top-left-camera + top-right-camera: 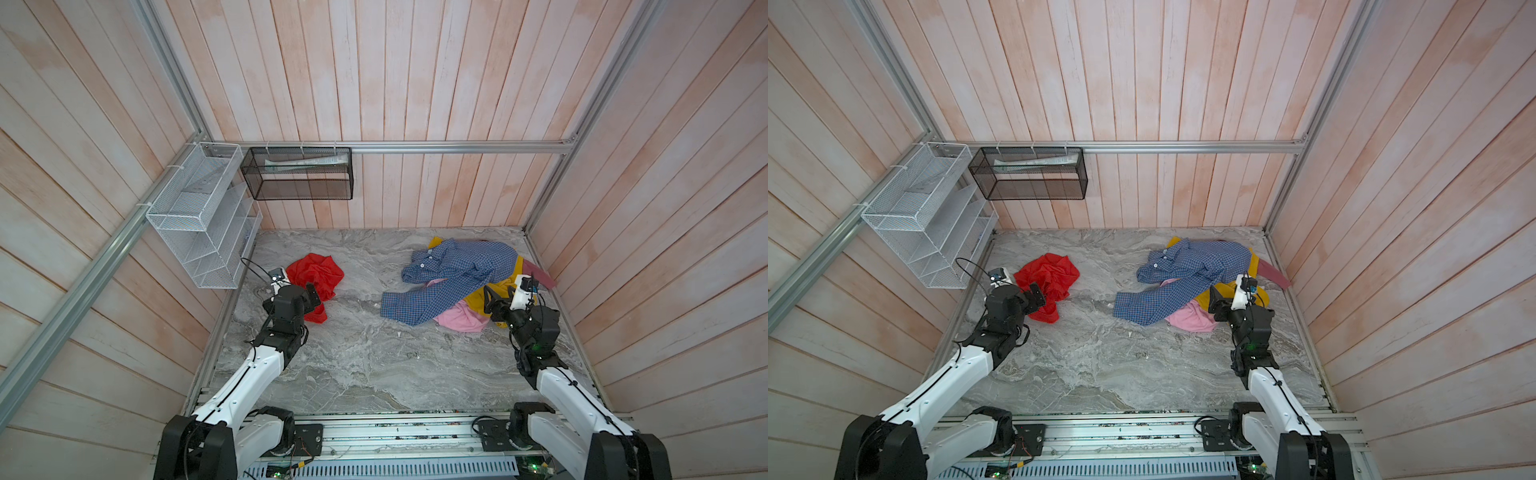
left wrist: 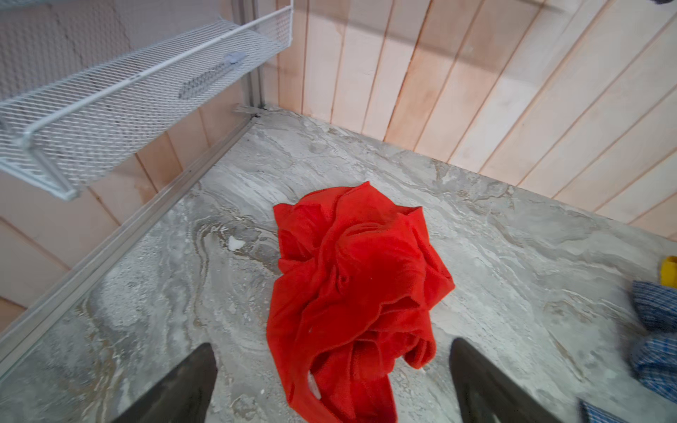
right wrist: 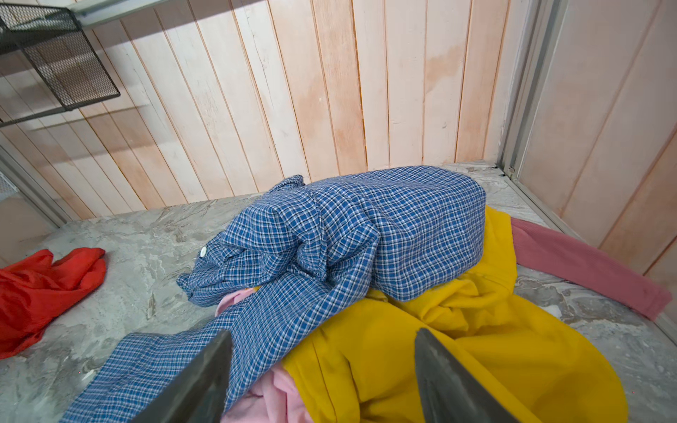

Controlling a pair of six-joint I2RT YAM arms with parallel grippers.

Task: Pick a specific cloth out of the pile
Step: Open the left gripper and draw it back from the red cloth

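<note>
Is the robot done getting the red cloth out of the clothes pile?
Nearly! Done: the red cloth lies alone on the table, apart from the pile. In hand: nothing; the left gripper hangs open by the red cloth, the right gripper open over the pile. Left: probably just pulling the arms back.

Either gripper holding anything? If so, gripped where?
Nothing held: the left gripper is open over the red cloth, and the right gripper is open above the pile.
</note>
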